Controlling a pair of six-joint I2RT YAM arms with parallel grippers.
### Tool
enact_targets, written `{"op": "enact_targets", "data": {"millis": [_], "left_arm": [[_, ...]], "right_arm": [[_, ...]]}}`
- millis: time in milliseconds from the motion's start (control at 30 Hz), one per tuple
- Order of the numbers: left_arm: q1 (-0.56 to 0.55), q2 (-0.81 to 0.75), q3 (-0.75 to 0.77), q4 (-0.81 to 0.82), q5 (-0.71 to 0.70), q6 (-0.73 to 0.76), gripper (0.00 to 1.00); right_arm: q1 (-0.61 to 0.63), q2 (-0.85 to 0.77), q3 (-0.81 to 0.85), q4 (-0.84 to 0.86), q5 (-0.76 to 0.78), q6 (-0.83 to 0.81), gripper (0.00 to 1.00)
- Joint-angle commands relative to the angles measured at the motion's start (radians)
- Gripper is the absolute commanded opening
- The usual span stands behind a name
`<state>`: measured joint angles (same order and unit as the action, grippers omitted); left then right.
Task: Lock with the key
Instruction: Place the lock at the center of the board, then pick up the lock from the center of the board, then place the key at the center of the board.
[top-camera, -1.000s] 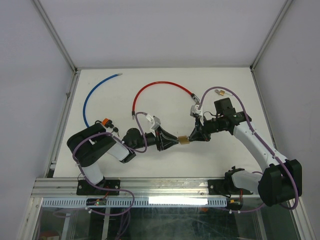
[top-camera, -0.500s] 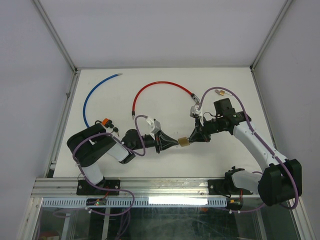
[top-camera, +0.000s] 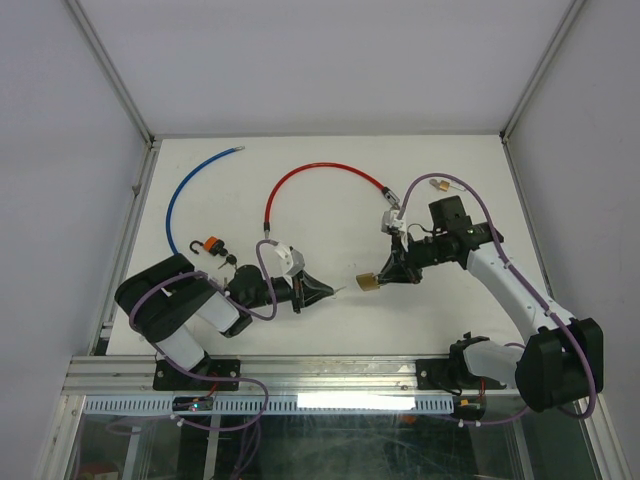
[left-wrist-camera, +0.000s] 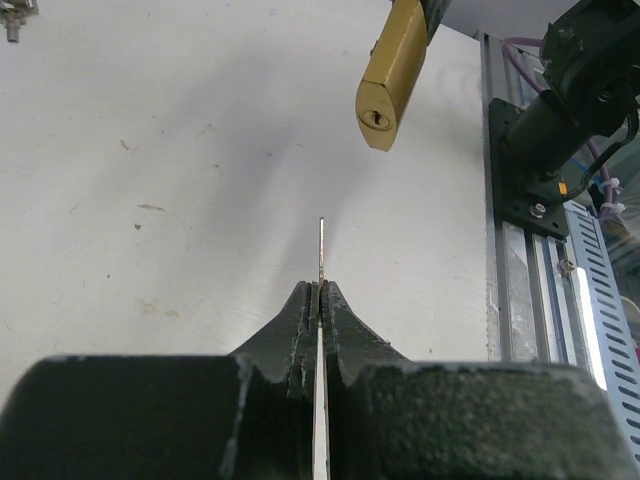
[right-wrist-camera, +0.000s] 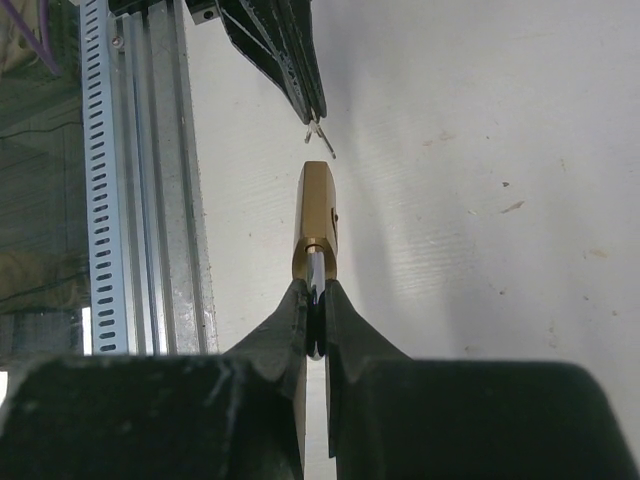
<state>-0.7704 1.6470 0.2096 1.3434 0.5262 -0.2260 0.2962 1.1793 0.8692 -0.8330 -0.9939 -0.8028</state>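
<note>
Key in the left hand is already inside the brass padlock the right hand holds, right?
No. The key in the left hand is outside the padlock, its tip short of the keyhole, as the left wrist view shows. The right hand does hold it.

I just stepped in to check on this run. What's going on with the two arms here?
The left hand is shut on a thin silver key, its blade pointing toward a brass padlock. The right hand is shut on the padlock's shackle end, with the keyhole turned toward the key. There is a clear gap between the key tip and the keyhole, so the key is not in the lock yet.
</note>
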Motion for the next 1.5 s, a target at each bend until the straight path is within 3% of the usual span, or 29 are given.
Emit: {"op": "enact_targets", "data": {"millis": [0,300,600,1067,1233,1467], "left_arm": [[0.006,-0.032,-0.018,0.091,0.007,-0.018,0.0],[0.021,0.006,0.042,0.162,-0.058,-0.307,0.0],[0.011,0.229,0.331,0.095,-0.109,-0.619,0.0],[-0.099,0.624,0.928,-0.197,-0.28,-0.741,0.0],[-0.105,0.745,1.093,-0.305,-0.258,-0.827,0.0],[-0.131,0.817,1.292,-0.565,-0.296,-0.833,0.0]], "right_arm": [[-0.014,-0.022,0.03,0.042,-0.023,0.016,0.0],[-0.071,-0.026,0.019,0.179,0.097,0.204,0.0],[-0.265,0.008,0.014,0.348,0.214,0.514,0.0],[-0.56,0.203,0.003,0.485,0.254,0.822,0.0],[-0.646,0.289,-0.002,0.49,0.196,0.845,0.0],[-0.662,0.386,0.0,0.476,0.19,0.847,0.02]]}}
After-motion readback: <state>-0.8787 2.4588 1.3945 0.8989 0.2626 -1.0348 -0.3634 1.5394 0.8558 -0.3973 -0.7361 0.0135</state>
